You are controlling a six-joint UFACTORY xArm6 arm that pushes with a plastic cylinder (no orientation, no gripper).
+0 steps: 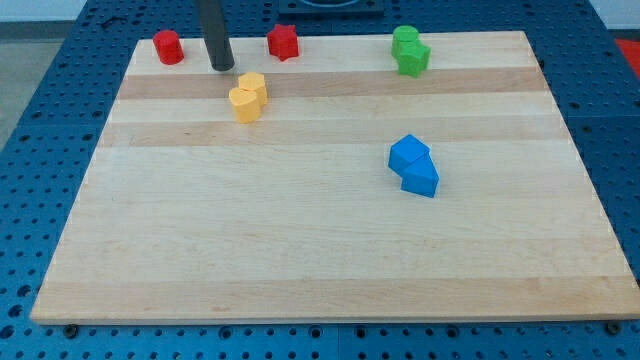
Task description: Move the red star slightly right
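The single camera view looks down at an angle on a pale wooden counter (320, 250) resting on a blue perforated base (40, 150).

A straight dark rod (213, 30) comes down from the view's top edge, nearly upright, leaning a little toward the view's right as it descends. My tip (223, 68) sits on the counter near its top edge. The tool is only this bare rod, with no jaws to open or close, and it holds nothing.

The red star (284, 42) lies near the counter's top edge, to the right of my tip and apart from it. A red cylinder (168, 47) stands to the left of my tip, also apart, so my tip is between the two red blocks.

Just below and to the right of my tip, two yellow blocks (247, 97) sit touching each other; their shapes are hard to tell.

Toward the top right, two green blocks (410, 51) touch each other, shapes unclear.

Right of centre, two blue blocks (414, 166) lie pressed together, well apart from everything else.
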